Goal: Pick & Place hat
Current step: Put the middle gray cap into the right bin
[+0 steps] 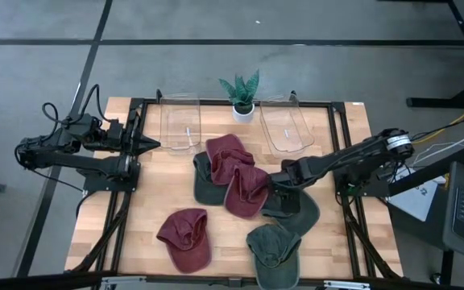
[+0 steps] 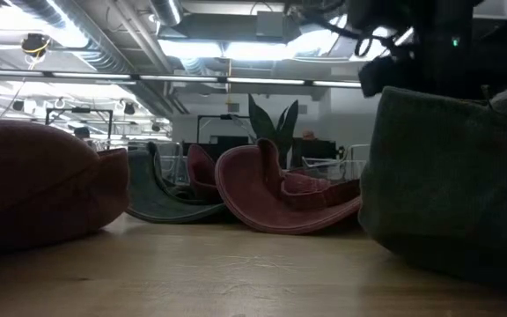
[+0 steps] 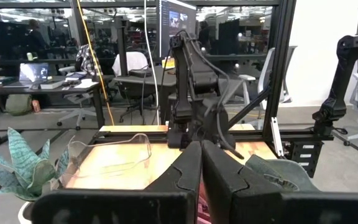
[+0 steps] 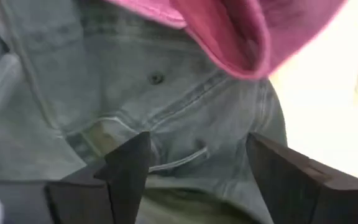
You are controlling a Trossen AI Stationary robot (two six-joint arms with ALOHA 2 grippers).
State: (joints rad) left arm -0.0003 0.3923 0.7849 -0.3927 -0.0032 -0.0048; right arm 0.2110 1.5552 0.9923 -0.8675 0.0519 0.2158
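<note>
Wooden slats make up the table (image 1: 159, 201), framed by black rails on a grey floor. Along its far edge stand two clear plastic bins (image 1: 181, 122) with a small potted plant (image 1: 242, 93) between them. Caps lie scattered over the middle and near side: two red caps (image 1: 232, 157) stacked over a green one near the centre, another red cap (image 1: 186, 238) toward the near left corner, and a green cap (image 1: 274, 248) at the near edge. The right gripper (image 1: 274, 184) reaches in from the right edge and sits low at a further green cap (image 4: 185, 124), beside the brim of a red one; its jaws stand wide apart over the green cloth, holding nothing. The left gripper (image 1: 153, 145) hovers by the left edge, near the left bin, jaws pressed together and empty.
</note>
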